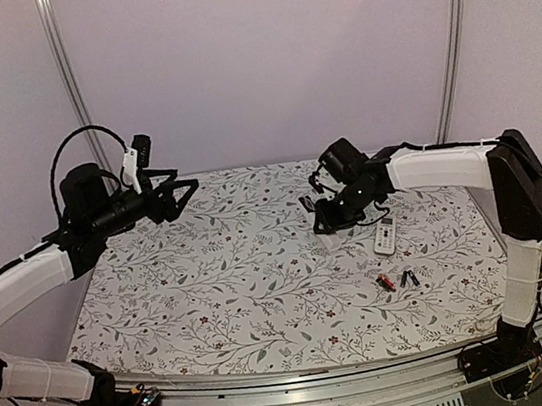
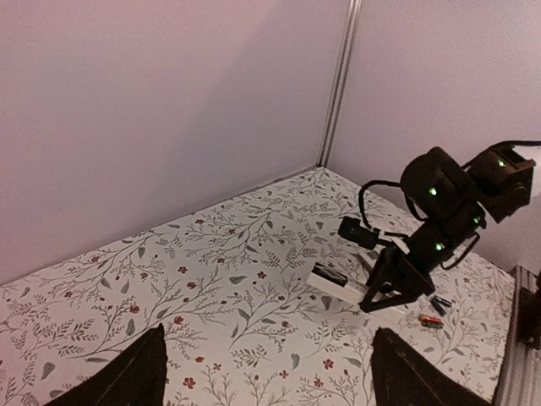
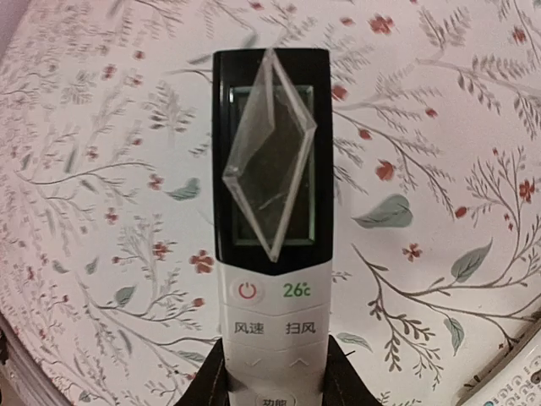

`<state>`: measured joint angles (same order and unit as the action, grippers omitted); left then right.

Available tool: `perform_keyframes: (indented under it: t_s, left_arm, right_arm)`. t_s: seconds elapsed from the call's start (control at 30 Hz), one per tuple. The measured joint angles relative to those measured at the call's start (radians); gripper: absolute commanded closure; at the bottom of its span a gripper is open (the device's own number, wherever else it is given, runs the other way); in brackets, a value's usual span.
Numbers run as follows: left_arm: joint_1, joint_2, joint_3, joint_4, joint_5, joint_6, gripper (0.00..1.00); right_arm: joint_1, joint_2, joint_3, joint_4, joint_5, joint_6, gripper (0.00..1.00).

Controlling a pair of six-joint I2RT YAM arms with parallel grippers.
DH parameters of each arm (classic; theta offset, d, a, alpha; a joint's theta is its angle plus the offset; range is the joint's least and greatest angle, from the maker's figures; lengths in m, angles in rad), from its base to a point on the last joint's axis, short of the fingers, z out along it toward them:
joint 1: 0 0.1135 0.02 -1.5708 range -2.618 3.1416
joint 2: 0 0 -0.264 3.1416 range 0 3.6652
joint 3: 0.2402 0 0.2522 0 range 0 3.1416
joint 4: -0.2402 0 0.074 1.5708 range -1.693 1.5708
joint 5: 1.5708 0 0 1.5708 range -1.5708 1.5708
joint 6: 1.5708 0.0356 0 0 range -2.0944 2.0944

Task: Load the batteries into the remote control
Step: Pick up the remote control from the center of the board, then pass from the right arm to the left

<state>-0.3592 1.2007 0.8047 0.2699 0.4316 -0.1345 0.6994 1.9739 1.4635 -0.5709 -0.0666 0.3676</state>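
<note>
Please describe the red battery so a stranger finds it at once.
On the flowered table, look at its right side, toward the near edge from the small white remote. Of the tiny cells lying there, the red battery is just right of the green one; the other two batteries are black.

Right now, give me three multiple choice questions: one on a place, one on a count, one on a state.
1. Where do the batteries lie? A) beside the left arm's base B) on the table, toward the arms from the small remote C) in a gripper
2. How many remotes show? A) one B) two C) three
3. The left gripper is: A) open, empty B) shut on a battery C) shut on a remote
Answers: B, they lie loose near the small remote; B, the small one plus the big remote in the right gripper; A, its jaws stand apart, nothing between.
</note>
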Motion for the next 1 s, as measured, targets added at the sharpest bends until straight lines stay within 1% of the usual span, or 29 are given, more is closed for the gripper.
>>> perform_keyframes:
  t_s: [0.13, 0.23, 0.33, 0.43, 0.57, 0.67, 0.77, 0.8, 0.9, 0.93, 1.0]
  left_arm:
    - [-0.094, -0.036, 0.027, -0.02, 0.123, 0.024, 0.15]
    - [-0.187, -0.032, 0.084, -0.032, 0.187, 0.034, 0.13]
    - [-0.271, -0.011, 0.158, -0.037, 0.224, 0.037, 0.12]
    - [-0.345, 0.034, 0.255, -0.027, 0.253, 0.025, 0.11]
    - [-0.393, 0.097, 0.338, 0.027, 0.278, -0.025, 0.11]
    - [-0.414, 0.152, 0.378, 0.067, 0.285, -0.066, 0.14]
    - [-0.44, 0.216, 0.425, 0.077, 0.278, -0.092, 0.18]
    - [-0.449, 0.234, 0.44, 0.076, 0.27, -0.1, 0.21]
    - [-0.47, 0.279, 0.482, 0.075, 0.237, -0.121, 0.4]
    - [-0.473, 0.288, 0.492, 0.075, 0.222, -0.13, 0.44]
    - [-0.477, 0.294, 0.504, 0.08, 0.186, -0.15, 0.49]
  right_arm:
    - [0.0, -0.247, -0.042, 0.155, -0.225, -0.14, 1.0]
    - [0.0, -0.447, -0.086, 0.33, -0.392, -0.212, 1.0]
    - [0.0, -0.579, -0.13, 0.51, -0.533, -0.254, 1.0]
    - [0.002, -0.61, -0.148, 0.609, -0.629, -0.268, 1.0]
    - [0.003, -0.595, -0.164, 0.643, -0.709, -0.279, 1.0]
    - [0.008, -0.59, -0.182, 0.646, -0.741, -0.282, 1.0]
    - [0.019, -0.59, -0.189, 0.646, -0.757, -0.288, 1.0]
    - [0.023, -0.59, -0.19, 0.646, -0.76, -0.29, 1.0]
    - [0.035, -0.59, -0.19, 0.646, -0.764, -0.302, 1.0]
    - [0.038, -0.59, -0.19, 0.646, -0.764, -0.305, 1.0]
    - [0.04, -0.59, -0.192, 0.645, -0.765, -0.309, 1.0]
